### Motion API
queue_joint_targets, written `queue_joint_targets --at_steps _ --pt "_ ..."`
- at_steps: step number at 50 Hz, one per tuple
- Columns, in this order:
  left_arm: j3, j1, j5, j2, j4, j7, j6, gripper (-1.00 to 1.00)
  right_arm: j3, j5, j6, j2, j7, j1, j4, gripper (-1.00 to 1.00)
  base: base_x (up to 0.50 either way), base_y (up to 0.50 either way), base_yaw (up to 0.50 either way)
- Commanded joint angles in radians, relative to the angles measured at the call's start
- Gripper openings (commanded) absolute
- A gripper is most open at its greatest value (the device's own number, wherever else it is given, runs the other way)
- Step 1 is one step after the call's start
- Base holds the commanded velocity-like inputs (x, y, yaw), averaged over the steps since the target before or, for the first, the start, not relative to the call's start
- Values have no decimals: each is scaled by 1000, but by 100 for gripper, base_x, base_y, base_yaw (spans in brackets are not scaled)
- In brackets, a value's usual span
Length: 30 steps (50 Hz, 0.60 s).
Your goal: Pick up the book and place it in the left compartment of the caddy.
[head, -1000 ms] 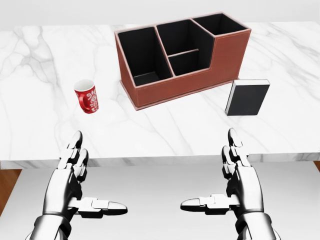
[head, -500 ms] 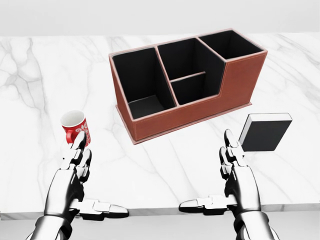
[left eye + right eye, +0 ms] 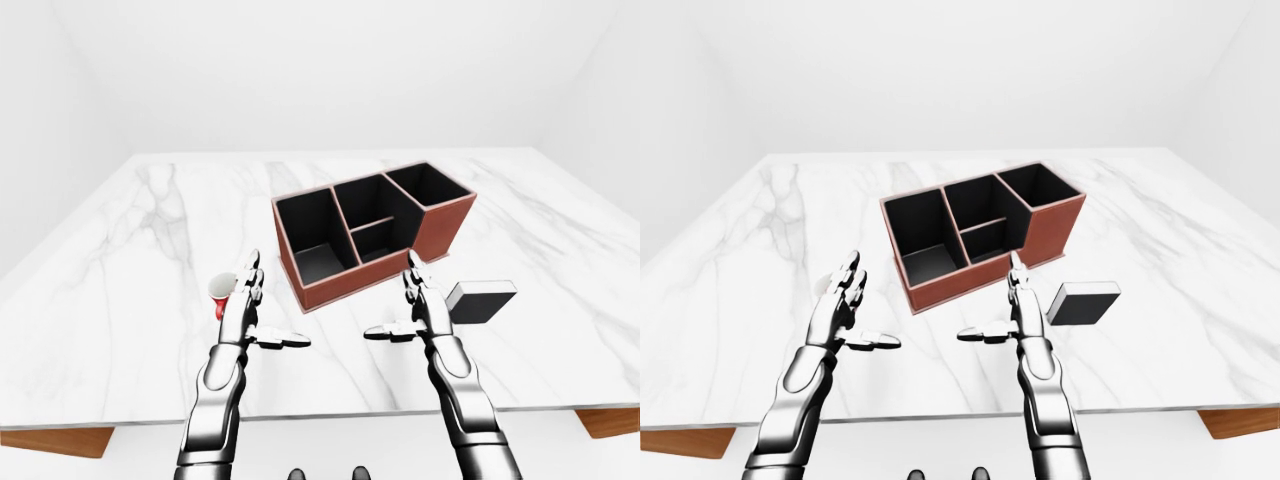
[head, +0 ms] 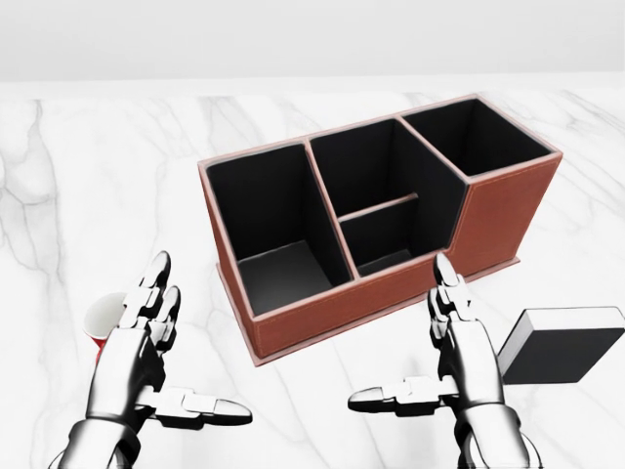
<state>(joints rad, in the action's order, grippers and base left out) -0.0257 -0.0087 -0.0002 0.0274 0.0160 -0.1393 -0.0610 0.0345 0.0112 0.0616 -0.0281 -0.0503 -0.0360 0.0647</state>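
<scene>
here, a white marble table (image 3: 120,300) fills most of each view, and everything else sits on it or hangs over it. the biggest thing on the table is the caddy (image 4: 488,220), a reddish-brown box with black insides, set at a slant so its tall end points toward the upper right of the head view. its left compartment (image 4: 269,230) is a long open bay with nothing in it; to the right of that come two smaller bays split by a low wall, then a taller square bay at the far right end.

the book (image 4: 564,344), black with a white page edge, stands upright on the table just below and to the right of the caddy's right end, apart from it. the right hand (image 4: 467,357) hovers below the caddy, close to the left of the book but not touching it, fingers straight and spread, thumb pointing left, holding nothing. the left hand (image 4: 137,347) hovers below and left of the caddy, likewise spread flat and empty, thumb pointing right.

smallest, a red cup (image 3: 221,293) with a white inside stands left of the caddy, partly hidden behind the left hand's fingers.
</scene>
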Motion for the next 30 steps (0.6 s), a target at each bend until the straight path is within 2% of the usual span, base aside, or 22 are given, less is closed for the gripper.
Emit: queue_joint_targets --at_steps 1,2,4,7,10,13,14,16,21,23,25,27,30 --pt "-8 8 -4 4 7 -7 -2 100 14 105 26 -38 34 -44 2 100 0 0 0" --pt "-9 9 -6 5 12 -10 -5 100 16 140 26 -54 33 -65 14 100 0 0 0" --pt "-15 11 -11 8 21 -15 -10 100 -3 153 26 -80 -101 -90 19 100 0 0 0" --pt "-28 8 -23 12 34 -21 -26 100 -10 353 26 -116 -50 -117 46 100 0 0 0" --pt "-34 4 -30 13 35 -22 -26 100 21 422 26 -152 -174 -161 37 100 0 0 0" --pt "-33 16 -35 13 62 -27 -26 100 15 602 26 -193 -156 -188 64 100 0 0 0" --pt "-34 19 -36 13 69 -29 -26 100 6 653 26 -207 -202 -185 60 100 0 0 0" --pt "-43 9 -45 14 64 -27 -26 100 4 777 26 -231 -232 -202 72 100 0 0 0" --pt "-46 9 -57 18 68 -37 -26 100 21 1022 26 -278 -448 -241 73 100 0 0 0" --pt "-47 21 -60 18 95 -39 -26 100 11 1172 26 -310 -553 -243 78 100 0 0 0" --pt "-51 38 -65 19 129 -48 -26 100 27 1293 26 -328 -648 -301 104 100 0 0 0" --pt "-61 30 -74 22 126 -53 -26 100 51 1382 26 -336 -648 -349 128 100 0 0 0" --pt "-70 27 -82 25 128 -59 -26 100 70 1497 26 -349 -648 -352 100 100 0 0 0"
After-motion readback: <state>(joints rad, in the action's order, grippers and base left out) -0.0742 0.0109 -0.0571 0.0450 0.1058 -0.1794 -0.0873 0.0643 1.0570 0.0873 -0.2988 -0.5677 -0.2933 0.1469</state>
